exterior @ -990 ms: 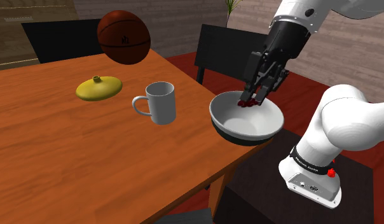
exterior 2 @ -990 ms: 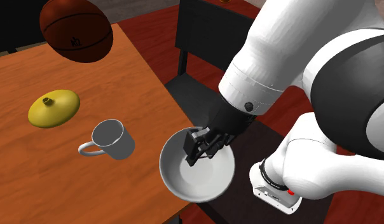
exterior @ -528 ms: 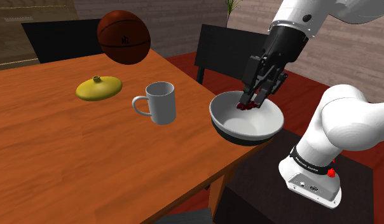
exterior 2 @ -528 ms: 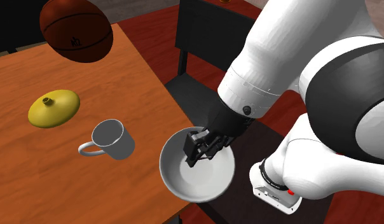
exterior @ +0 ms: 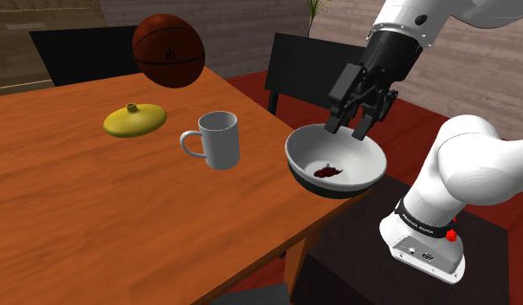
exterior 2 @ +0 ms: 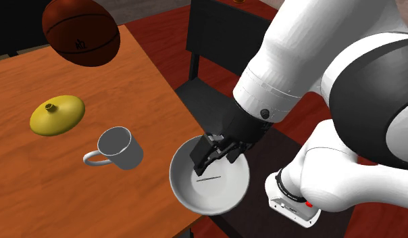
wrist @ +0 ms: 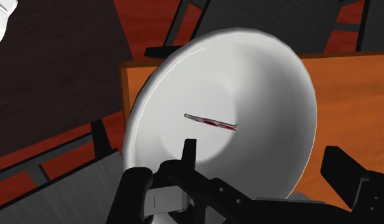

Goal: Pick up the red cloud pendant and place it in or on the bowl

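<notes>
In bowl (exterior: 296,170) btm lies red pendant (exterior: 327,171), below jaws, wide open, empty.

I'm looking at a wooden table (exterior: 95,208) carrying a basketball (exterior: 169,50) at its far edge, a yellow knobbed lid (exterior: 134,120), a grey mug (exterior: 218,140), and a white bowl (exterior: 365,163) sitting at the corner nearest the stand.

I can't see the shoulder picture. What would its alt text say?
A small red pendant lies inside a white bowl at the edge of a wooden table, the robot's black fingers open just above it. A mug and a basketball are farther back.
</notes>
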`<state>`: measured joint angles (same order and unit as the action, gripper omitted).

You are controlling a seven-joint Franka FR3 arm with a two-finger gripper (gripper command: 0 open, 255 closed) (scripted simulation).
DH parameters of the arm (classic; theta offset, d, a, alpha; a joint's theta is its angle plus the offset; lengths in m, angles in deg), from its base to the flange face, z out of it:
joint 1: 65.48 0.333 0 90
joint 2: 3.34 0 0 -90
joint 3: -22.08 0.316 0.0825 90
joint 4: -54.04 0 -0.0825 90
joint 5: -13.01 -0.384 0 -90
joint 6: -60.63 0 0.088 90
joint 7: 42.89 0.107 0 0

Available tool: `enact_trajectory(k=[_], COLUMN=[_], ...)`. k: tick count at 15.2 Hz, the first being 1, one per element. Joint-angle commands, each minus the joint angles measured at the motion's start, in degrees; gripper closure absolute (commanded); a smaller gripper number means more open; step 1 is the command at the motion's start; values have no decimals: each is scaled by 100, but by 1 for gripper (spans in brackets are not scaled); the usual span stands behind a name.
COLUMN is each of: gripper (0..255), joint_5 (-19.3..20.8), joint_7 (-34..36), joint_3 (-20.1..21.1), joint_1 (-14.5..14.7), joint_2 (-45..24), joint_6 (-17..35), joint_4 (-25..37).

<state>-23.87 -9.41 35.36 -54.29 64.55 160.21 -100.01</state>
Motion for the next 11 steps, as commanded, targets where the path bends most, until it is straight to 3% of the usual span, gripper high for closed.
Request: enact_trajectory(k=[1,3,11], gripper=[0,0,0], joint_5=[172,354,355], joint_7=[26,53,54], joint_3=[-192,-401,-402], joint_1=[-50,-97,-96], joint_2=[-1,-33,-33], joint_6=[-268,-567,-567], joint_4=[242,543,543])
